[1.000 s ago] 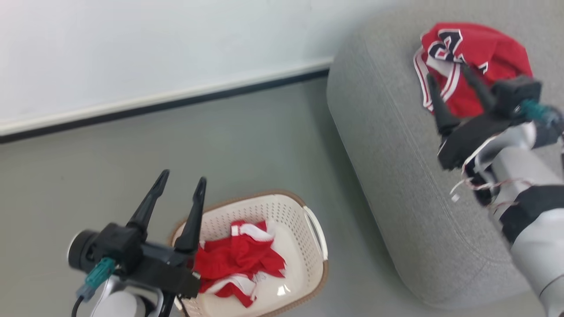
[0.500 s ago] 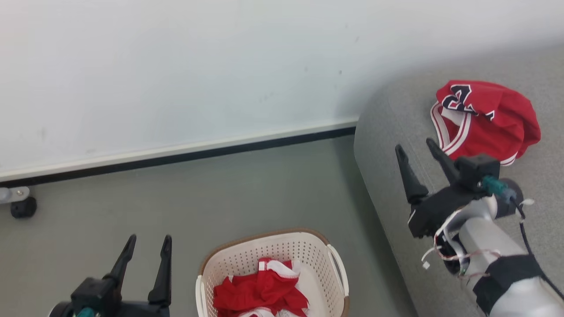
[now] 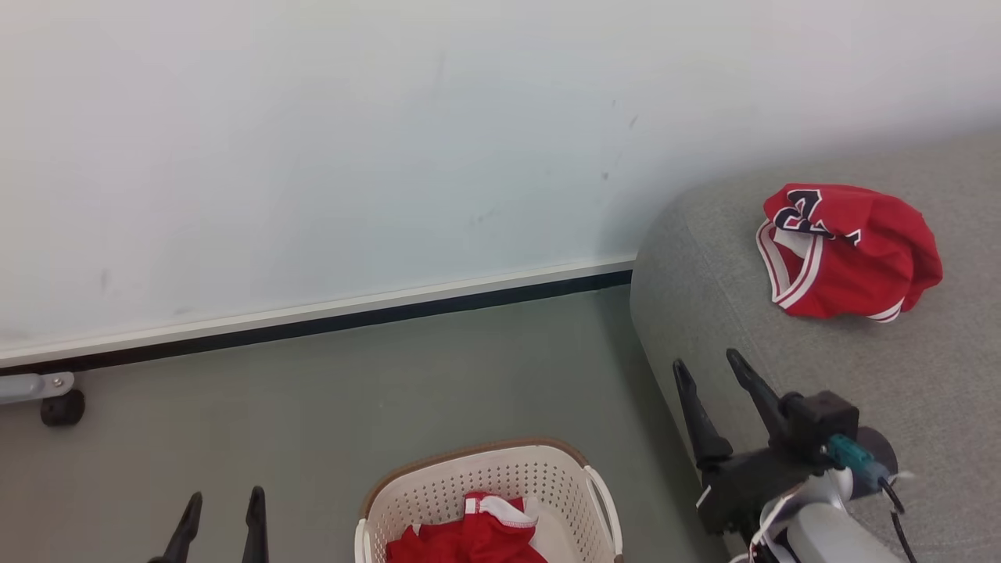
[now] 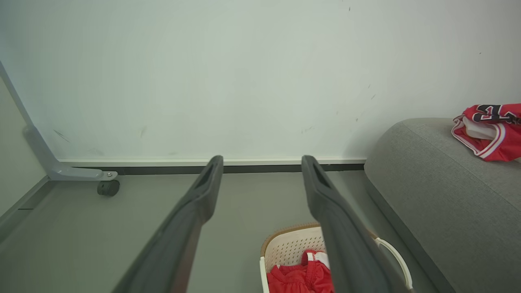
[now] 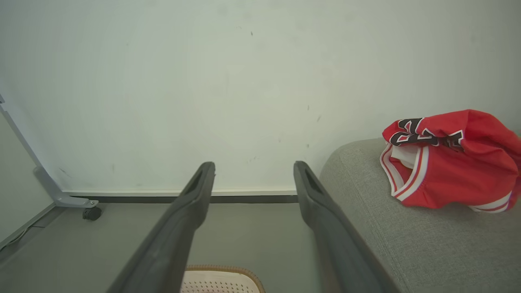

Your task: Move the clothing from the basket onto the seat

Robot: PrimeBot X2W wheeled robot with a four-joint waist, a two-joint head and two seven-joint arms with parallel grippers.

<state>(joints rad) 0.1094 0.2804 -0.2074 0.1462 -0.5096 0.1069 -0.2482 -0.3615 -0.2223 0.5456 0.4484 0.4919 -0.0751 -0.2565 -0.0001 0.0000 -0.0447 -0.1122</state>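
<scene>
A pale wall (image 3: 391,156) with a white-and-black skirting strip (image 3: 352,314) runs behind everything, and a grey-green floor (image 3: 313,407) lies below it. At the far left a grey metal frame leg (image 3: 23,385) ends in a black caster (image 3: 62,407) on the floor by the wall, well apart from the basket (image 3: 438,489).

The cream perforated basket, with its brown rim, stands on the floor just beside the left flank of the grey seat (image 3: 923,391); the bottom edge of the head view cuts it off. Red shorts (image 3: 469,541) with white trim lie crumpled inside it. The red jersey (image 3: 852,254), with black-and-white lettering, lies bunched on top of the seat near the wall.

The left claw (image 3: 224,494) shows low over the floor, left of the basket. Its fingers are spread wide and hold nothing. The right claw (image 3: 707,360) is also spread wide and empty. It sits over the seat's left edge, between basket and jersey and apart from both.
</scene>
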